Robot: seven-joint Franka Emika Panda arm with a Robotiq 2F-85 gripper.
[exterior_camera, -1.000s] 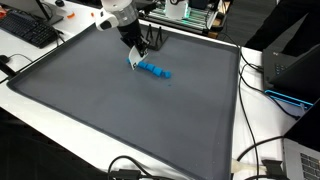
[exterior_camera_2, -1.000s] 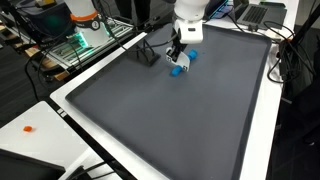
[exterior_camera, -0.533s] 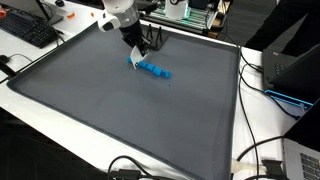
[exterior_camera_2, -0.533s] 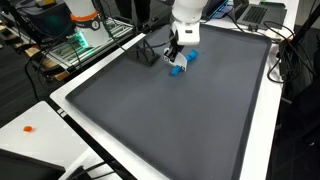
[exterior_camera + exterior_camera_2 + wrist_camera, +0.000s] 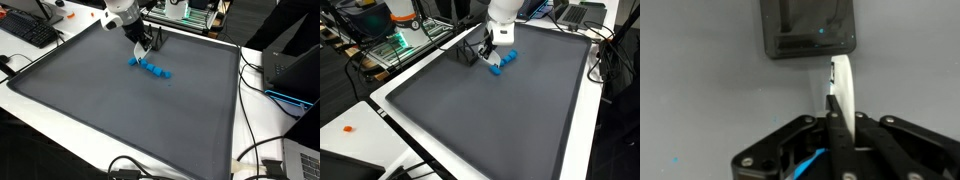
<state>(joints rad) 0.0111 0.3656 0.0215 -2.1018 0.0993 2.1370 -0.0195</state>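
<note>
no legible text or labels

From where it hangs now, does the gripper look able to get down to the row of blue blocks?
Probably yes. The gripper hangs close above the blue blocks, apart from them, with only bare mat around them. The small black box stands off to the side, not between.

Row of blocks on mat, end effector just above it, keyboard beyond mat's corner
</note>
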